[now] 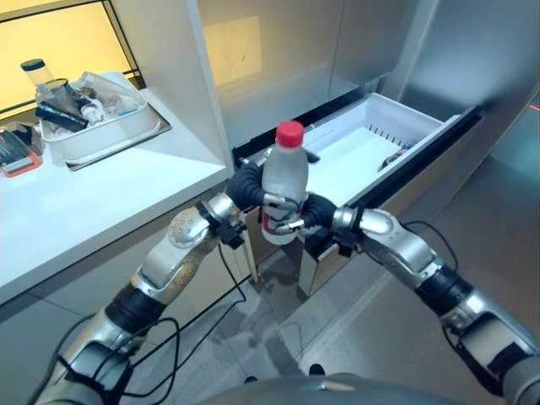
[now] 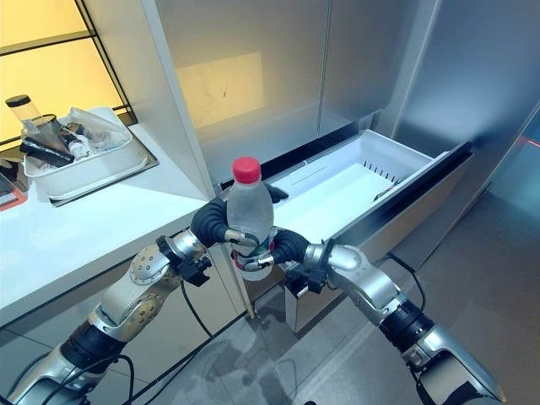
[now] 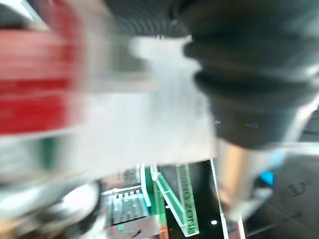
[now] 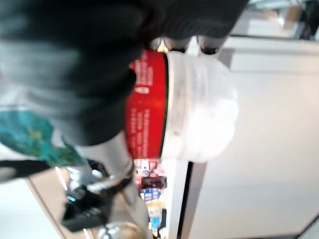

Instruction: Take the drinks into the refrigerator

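In the left eye view both the left hand (image 1: 246, 187) and the right hand (image 1: 314, 213) curl their fingers (image 1: 281, 202) round the upright bottle (image 1: 283, 181), likely to steady it for the open refrigerator drawer (image 1: 371, 143) just beyond them. In the right eye view a tray (image 2: 80, 173) of oddments sits on the white surface (image 2: 76, 232), well off to the left of the fingers, and nothing bars the way. The right wrist view shows the bottle's red label (image 4: 147, 107) beside the hand's dark cover.

Kitchen, steel refrigerator (image 1: 472, 59) with open drawer (image 1: 371, 148), white counter (image 1: 101, 186)
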`<state>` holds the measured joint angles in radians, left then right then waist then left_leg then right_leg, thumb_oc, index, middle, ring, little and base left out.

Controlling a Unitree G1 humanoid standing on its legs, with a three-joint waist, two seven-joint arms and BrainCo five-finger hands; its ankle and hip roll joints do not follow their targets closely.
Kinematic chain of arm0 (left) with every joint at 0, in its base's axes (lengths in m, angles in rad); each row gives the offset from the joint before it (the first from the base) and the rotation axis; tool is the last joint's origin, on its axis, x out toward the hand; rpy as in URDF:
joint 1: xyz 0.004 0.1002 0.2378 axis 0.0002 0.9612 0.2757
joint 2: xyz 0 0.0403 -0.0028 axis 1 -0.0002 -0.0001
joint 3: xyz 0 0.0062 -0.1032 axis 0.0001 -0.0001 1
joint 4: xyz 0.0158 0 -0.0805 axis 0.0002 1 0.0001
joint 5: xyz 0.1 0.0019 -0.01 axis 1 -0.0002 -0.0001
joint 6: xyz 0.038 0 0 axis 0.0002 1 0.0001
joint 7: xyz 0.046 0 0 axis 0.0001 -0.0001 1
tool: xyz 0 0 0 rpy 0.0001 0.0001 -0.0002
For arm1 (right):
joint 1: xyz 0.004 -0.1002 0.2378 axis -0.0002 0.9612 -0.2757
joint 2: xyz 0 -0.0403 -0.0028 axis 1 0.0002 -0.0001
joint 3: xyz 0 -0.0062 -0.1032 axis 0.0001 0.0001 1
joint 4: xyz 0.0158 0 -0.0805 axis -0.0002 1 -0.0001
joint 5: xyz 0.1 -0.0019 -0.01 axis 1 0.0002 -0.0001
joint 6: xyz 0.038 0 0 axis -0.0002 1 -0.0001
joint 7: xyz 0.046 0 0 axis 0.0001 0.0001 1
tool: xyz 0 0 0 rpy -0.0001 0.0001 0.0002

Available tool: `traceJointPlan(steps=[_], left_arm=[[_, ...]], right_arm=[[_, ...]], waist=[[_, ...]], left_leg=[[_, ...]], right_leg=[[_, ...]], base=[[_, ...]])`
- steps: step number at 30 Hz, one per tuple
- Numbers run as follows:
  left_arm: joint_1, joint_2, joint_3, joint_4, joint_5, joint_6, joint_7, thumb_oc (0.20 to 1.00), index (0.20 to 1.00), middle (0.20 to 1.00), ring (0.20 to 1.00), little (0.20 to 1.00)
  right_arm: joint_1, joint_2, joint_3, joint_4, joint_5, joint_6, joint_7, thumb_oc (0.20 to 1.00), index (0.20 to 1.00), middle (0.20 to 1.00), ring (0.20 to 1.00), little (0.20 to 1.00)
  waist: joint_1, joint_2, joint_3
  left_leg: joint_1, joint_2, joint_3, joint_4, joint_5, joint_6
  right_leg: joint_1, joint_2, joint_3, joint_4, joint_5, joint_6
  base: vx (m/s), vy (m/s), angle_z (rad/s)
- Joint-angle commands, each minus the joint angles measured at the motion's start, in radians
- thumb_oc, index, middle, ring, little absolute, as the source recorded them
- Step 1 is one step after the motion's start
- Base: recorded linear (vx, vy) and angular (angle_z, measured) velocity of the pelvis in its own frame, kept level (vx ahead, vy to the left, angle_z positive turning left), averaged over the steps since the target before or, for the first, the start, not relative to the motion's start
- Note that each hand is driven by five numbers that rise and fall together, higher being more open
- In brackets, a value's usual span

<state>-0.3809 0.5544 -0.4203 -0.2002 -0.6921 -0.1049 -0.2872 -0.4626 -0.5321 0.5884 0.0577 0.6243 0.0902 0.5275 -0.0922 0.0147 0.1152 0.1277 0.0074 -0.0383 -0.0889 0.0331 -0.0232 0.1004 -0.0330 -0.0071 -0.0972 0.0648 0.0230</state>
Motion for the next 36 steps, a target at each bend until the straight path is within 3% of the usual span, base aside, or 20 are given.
traceJointPlan(steps=[1, 8, 15, 18, 22, 23, 24, 28, 36], left_arm=[[-0.049, 0.002, 0.088, -0.004, -0.044, -0.075, 0.003, 1.0, 1.0, 1.0, 1.0, 1.0], [0.135, 0.054, 0.257, -0.054, -0.053, -0.106, 0.009, 1.0, 1.0, 1.0, 1.0, 1.0], [0.297, 0.034, 0.395, -0.101, -0.07, -0.114, 0.004, 1.0, 1.0, 1.0, 1.0, 1.0], [0.398, 0.012, 0.488, -0.112, -0.063, -0.119, 0.005, 1.0, 1.0, 1.0, 1.0, 1.0], [0.45, -0.008, 0.55, -0.125, -0.042, -0.135, 0.009, 1.0, 1.0, 1.0, 1.0, 1.0], [0.502, -0.027, 0.603, -0.141, -0.032, -0.145, 0.002, 1.0, 1.0, 1.0, 1.0, 1.0], [0.503, -0.027, 0.602, -0.142, -0.032, -0.144, 0.002, 1.0, 1.0, 1.0, 1.0, 1.0], [0.566, -0.091, 0.695, -0.162, -0.016, -0.17, 0.001, 1.0, 1.0, 1.0, 1.0, 1.0], [0.617, -0.181, 0.783, -0.151, -0.014, -0.2, -0.007, 1.0, 1.0, 1.0, 1.0, 1.0]], right_arm=[[-0.021, 0.048, -0.083, -0.145, 0.158, -0.065, 0.009, 0.2, 0.2, 0.2, 0.2, 0.2], [0.119, 0.012, -0.242, -0.272, 0.281, -0.089, 0.006, 0.2, 0.2, 0.2, 0.2, 0.2], [0.269, -0.003, -0.435, -0.326, 0.328, -0.129, -0.02, 0.2, 0.2, 0.2, 0.2, 0.2], [0.359, -0.012, -0.578, -0.349, 0.338, -0.166, -0.045, 0.2, 0.2, 0.2, 0.2, 0.2], [0.419, -0.025, -0.685, -0.366, 0.328, -0.189, -0.059, 0.2, 0.2, 0.2, 0.2, 0.2], [0.48, -0.044, -0.792, -0.384, 0.306, -0.207, -0.065, 0.2, 0.2, 0.2, 0.2, 0.2], [0.482, -0.044, -0.793, -0.386, 0.306, -0.206, -0.065, 0.2, 0.2, 0.2, 0.2, 0.2], [0.589, -0.054, -0.993, -0.387, 0.219, -0.261, -0.103, 0.2, 0.2, 0.2, 0.2, 0.2], [0.667, 0.034, -1.107, -0.351, 0.163, -0.298, -0.126, 0.2, 0.2, 0.2, 0.2, 0.2]], waist=[[0.001, -0.044, -0.009], [0.008, -0.048, -0.004], [0.009, -0.05, -0.006], [0.007, -0.051, -0.008], [0.006, -0.054, -0.008], [0.001, -0.056, -0.007], [0.002, -0.056, -0.008], [-0.011, -0.058, -0.008], [-0.032, -0.054, -0.011]], left_leg=[[0.048, 0.0, -0.03, 0.039, -0.129, 0.013], [0.039, -0.001, -0.029, 0.042, -0.131, 0.013], [0.037, -0.001, -0.032, 0.038, -0.133, 0.013], [0.037, -0.001, -0.035, 0.038, -0.135, 0.013], [0.036, 0.0, -0.035, 0.035, -0.135, 0.012], [0.035, 0.001, -0.036, 0.033, -0.135, 0.013], [0.035, 0.001, -0.036, 0.032, -0.135, 0.013], [0.029, -0.001, -0.032, 0.032, -0.136, 0.013], [0.034, -0.004, -0.009, 0.033, -0.148, 0.018]], right_leg=[[0.06, -0.042, -0.059, 0.034, -0.116, 0.051], [0.051, -0.043, -0.063, 0.033, -0.116, 0.054], [0.052, -0.042, -0.065, 0.03, -0.12, 0.055], [0.05, -0.04, -0.065, 0.03, -0.122, 0.054], [0.05, -0.039, -0.065, 0.03, -0.124, 0.054], [0.048, -0.039, -0.065, 0.029, -0.123, 0.056], [0.048, -0.039, -0.065, 0.029, -0.123, 0.057], [0.036, -0.039, -0.063, 0.029, -0.121, 0.059], [0.03, -0.036, -0.041, 0.028, -0.122, 0.057]], base=[[0.0, 0.003, 0.03], [0.0, 0.0, 0.0], [0.0, 0.0, 0.0], [0.0, 0.0, 0.0], [0.0, -0.002, 0.01], [0.0, 0.0, 0.0], [0.0, 0.0, 0.0], [0.0, -0.006, 0.02], [0.0, -0.008, -0.06]])
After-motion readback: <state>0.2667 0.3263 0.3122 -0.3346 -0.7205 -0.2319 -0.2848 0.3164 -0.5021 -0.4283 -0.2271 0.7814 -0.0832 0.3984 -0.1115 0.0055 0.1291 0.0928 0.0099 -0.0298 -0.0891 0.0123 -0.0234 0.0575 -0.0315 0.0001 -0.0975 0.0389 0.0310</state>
